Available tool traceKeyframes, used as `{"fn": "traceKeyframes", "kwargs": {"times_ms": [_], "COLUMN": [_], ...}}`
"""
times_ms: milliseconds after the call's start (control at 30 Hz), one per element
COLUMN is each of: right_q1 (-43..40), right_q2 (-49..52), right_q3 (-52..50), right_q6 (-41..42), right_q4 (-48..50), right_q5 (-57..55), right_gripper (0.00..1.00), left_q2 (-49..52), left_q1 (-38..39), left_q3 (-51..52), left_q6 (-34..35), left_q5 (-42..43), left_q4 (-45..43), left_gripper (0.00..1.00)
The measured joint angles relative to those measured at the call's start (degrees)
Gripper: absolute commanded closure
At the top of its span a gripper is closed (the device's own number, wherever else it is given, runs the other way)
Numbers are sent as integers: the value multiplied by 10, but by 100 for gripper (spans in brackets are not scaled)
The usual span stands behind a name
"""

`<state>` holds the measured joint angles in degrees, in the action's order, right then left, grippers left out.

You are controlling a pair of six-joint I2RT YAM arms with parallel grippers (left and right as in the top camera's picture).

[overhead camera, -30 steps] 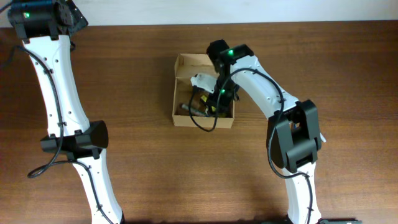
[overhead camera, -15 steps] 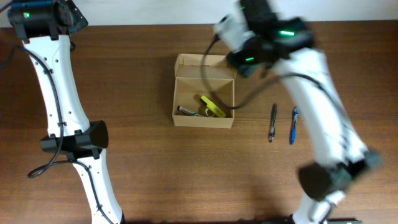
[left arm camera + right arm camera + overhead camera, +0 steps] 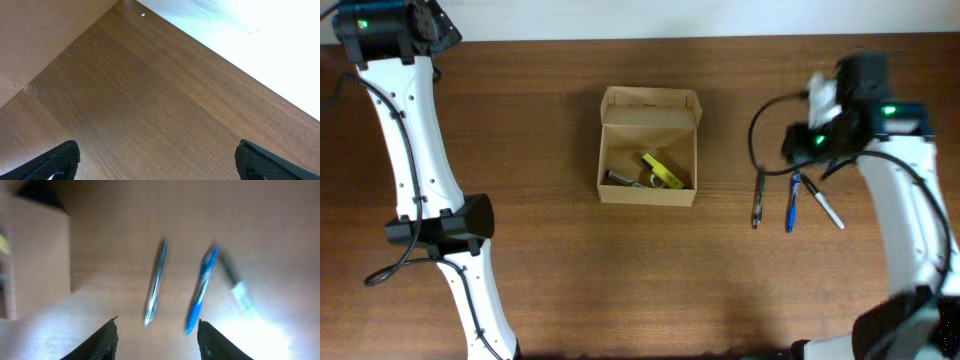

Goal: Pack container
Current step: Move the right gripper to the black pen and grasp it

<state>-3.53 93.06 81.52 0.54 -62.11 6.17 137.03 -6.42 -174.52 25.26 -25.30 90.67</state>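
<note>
Sitting mid-frame, the box has its flap laid back toward the top edge, so the mouth is open from above. A yellow item and a dark pen lie in its lower half (the upper half looks bare). Well apart on the right, a silver pen, a blue pen and a marker lie side by side. The right gripper hangs over them, fingers spread and empty, probably lining up a pick. Bare table between pens and box leaves a clear path. The left gripper, upper left, is spread and empty too, well clear.
</note>
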Motion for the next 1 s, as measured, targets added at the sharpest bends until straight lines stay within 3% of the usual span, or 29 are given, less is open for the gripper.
{"fn": "traceKeyframes", "kwargs": {"times_ms": [133, 400, 800, 1000], "right_q1": [9, 23, 91, 86], "right_q2": [0, 0, 4, 65], "right_q3": [-94, -198, -243, -243], "right_q6": [64, 117, 210, 229], "right_q4": [49, 135, 221, 246], "right_q5": [-1, -15, -86, -103], "right_gripper": [55, 57, 52, 56], "left_q2": [0, 0, 0, 0], "left_q1": [0, 0, 0, 0], "left_q3": [0, 0, 0, 0], "left_q6": [0, 0, 0, 0], "left_q5": [0, 0, 0, 0], "left_q4": [0, 0, 0, 0], "left_gripper": [0, 0, 0, 0]}}
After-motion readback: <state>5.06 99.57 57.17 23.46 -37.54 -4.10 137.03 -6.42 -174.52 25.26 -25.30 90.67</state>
